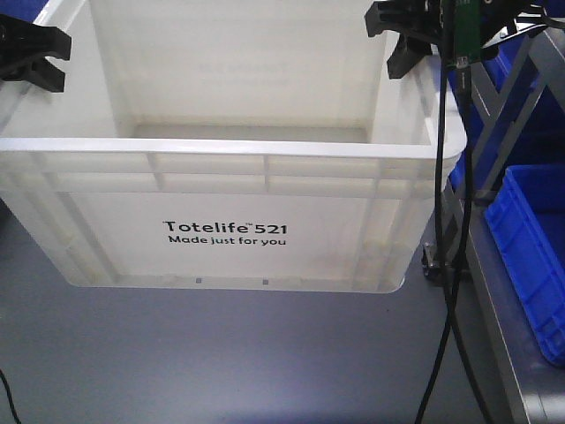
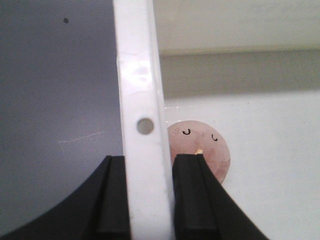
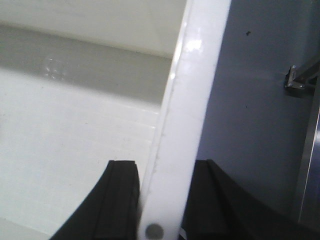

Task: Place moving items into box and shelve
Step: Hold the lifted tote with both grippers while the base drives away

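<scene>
Left jaws and right jaws each pinched shut on opposite box rims. Thin-rim grip risked slipping; uneven lift could tilt box, rolling bun inside.

The box is viewed by the front-facing camera from above and ahead, looking down over its printed wall at close range. Each wrist view is aimed along its own jaws, very near, with a side rim seen between them: the left rim, the right rim. The box interior, beside the inner jaw, is shared by all three views.
</scene>
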`<state>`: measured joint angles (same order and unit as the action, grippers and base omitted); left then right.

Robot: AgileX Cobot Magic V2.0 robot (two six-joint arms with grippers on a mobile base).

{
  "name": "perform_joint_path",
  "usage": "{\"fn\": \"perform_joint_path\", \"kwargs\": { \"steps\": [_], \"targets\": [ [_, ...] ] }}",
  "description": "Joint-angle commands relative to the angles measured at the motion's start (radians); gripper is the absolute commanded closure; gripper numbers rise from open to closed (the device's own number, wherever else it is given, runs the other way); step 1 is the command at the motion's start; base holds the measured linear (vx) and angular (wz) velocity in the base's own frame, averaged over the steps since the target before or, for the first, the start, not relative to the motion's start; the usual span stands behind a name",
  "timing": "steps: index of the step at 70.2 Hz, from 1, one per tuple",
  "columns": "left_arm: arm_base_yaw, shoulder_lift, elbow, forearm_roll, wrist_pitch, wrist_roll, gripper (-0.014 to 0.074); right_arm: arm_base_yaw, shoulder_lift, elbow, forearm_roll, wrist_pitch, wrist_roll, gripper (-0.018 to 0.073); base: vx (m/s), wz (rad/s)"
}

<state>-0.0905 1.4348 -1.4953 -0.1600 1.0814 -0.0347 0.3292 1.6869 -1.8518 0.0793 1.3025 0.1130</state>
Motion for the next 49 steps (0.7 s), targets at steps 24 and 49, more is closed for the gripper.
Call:
{"fn": "perform_joint_path", "kwargs": {
  "steps": [24,49],
  "targets": [
    [-0.006,-0.048,-0.048,-0.037,-0.124,0.005,0.0622,0.003,-0.060,-0.047,0.034,-0.068,-0.040,0.0571,0.43,-0.07],
    [-0.006,-0.048,-0.048,-0.037,-0.124,0.005,0.0622,0.003,-0.060,-0.047,0.034,-0.068,-0.040,0.0571,0.45,-0.09]
  ]
}}
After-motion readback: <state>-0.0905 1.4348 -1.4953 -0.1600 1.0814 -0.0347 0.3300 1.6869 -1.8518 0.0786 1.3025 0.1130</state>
